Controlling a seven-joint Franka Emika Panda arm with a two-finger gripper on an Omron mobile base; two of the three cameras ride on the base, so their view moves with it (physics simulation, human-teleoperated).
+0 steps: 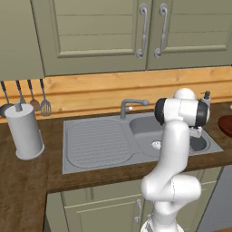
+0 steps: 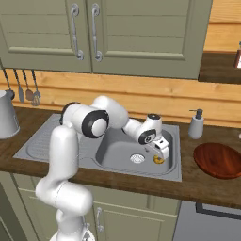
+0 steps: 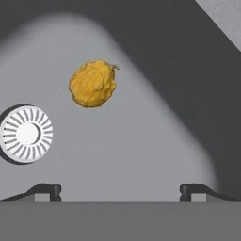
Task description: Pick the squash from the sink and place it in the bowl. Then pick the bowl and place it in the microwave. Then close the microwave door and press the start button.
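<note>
grey sink (image 2: 70, 155) basin beneath green cabinets: the gripper (image 3: 120, 190), jaws apart, hangs over the squash (image 3: 92, 83), upper left of centre in the hand view beside the drain (image 3: 26, 133). lumpy, firm, probably light; grip across its middle.

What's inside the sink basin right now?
In the sink basin lie the squash and the round drain, apart from each other on the floor. The open pincer hangs above them. The arm covers part of the basin from the left.
</note>
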